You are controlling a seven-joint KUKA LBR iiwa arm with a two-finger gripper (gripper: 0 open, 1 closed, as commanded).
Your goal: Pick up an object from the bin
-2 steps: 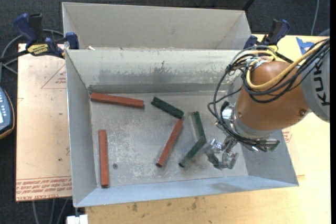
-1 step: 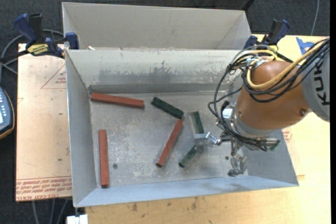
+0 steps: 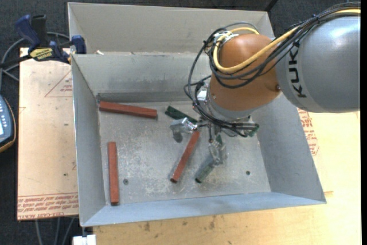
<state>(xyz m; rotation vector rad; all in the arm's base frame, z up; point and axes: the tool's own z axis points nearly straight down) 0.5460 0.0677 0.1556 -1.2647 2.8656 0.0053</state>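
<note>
Tool hangs near red stick and dark green stick.

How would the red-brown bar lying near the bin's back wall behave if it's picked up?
The red-brown bar looks straight and square-edged, so it is probably stiff and unlikely to roll. It is long and thin; gripped near one end, it would likely tilt.
</note>
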